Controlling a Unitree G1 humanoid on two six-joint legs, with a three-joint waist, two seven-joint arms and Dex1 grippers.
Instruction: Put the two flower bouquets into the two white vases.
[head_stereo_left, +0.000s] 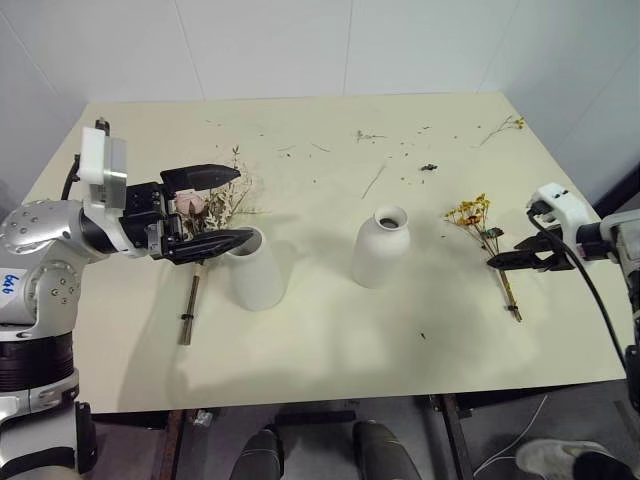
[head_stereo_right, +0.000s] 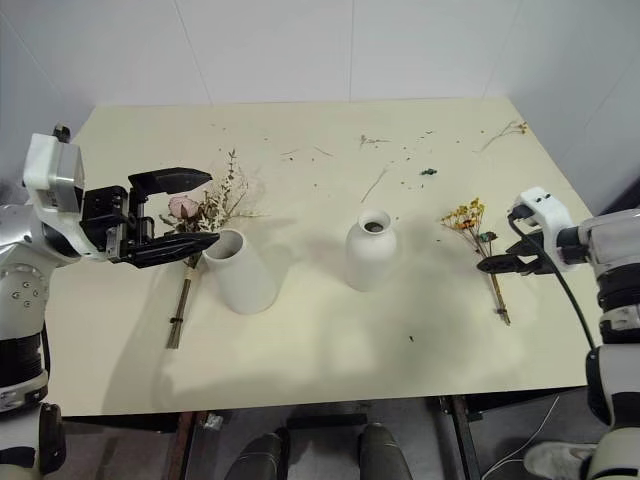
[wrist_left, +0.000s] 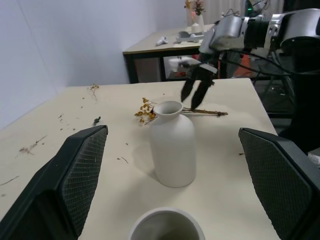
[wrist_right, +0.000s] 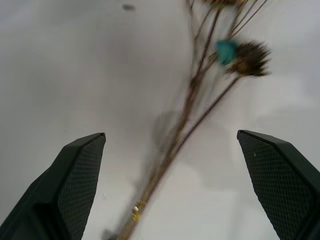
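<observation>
No readable writing; left end effector spread, right end effector spread over small bouquet.

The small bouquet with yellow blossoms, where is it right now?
The small bouquet with yellow blossoms lies flat on the cream table, on the robot's right, beside the rounded white bottle-shaped vase, under the open right gripper.

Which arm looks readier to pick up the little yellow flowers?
The right one, I'd say. Its gripper is open and hangs right over the small yellow bouquet's stems, which lie on the table. The left gripper is far off, by the rose bouquet.
</observation>
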